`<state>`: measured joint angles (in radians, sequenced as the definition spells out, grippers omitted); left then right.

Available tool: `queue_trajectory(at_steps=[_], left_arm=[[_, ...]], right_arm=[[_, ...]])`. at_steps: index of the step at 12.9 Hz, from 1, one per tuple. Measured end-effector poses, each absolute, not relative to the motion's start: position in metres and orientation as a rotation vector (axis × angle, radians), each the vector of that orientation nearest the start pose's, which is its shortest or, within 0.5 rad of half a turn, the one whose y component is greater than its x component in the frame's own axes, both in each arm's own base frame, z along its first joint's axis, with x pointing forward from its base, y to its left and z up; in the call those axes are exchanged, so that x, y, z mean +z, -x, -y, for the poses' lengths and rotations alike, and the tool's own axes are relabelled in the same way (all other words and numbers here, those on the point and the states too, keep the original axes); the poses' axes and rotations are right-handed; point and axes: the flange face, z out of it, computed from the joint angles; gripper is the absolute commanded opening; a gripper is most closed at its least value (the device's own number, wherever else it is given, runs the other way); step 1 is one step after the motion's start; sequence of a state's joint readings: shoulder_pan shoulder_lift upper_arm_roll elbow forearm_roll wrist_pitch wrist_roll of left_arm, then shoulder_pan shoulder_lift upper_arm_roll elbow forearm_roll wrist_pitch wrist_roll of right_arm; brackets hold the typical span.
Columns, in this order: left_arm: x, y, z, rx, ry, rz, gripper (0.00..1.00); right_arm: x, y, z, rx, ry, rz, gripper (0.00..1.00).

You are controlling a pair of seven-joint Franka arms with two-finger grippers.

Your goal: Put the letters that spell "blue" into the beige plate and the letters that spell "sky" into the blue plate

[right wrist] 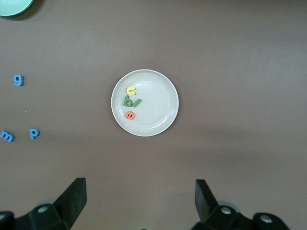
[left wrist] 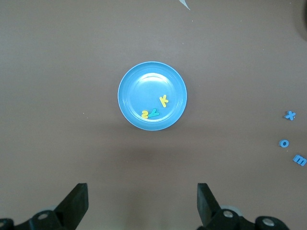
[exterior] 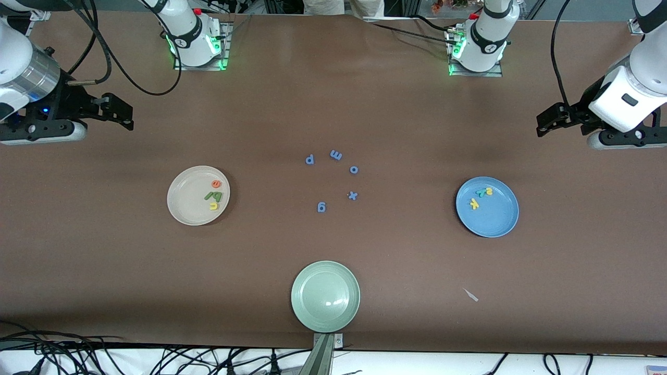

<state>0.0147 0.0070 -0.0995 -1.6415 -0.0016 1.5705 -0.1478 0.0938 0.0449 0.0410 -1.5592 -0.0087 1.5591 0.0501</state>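
Blue-word letters [exterior: 214, 197] lie in beige plate [exterior: 182, 203], sky letters [exterior: 480, 197] in blue plate [exterior: 495, 219]. Left pincer [exterior: 542, 125] & right pincer [exterior: 127, 112] both spread, empty, above table [exterior: 333, 104].

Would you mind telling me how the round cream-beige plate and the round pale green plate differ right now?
The round cream-beige plate holds four small foam letters; the round pale green plate holds nothing. The beige plate lies toward the right arm's end of the table, the green plate mid-table and nearer the front camera. Both are shallow, round and look alike in size.
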Motion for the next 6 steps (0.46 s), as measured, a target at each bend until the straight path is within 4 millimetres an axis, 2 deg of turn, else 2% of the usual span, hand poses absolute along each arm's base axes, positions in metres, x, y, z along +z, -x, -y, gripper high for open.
queue_trajectory(at_steps=[3,6], left_arm=[[0.5874,-0.5513,0.0469,0.122,3.131,0.099,1.0],[0.5874,-0.5513,0.0469,0.122,3.131,0.099,1.0]], right_arm=[[0.6049,-0.5628,-0.064,0.065,3.15,0.125,1.0],[0.6051,-0.563,-0.0626,0.063,3.154,0.125,1.0]])
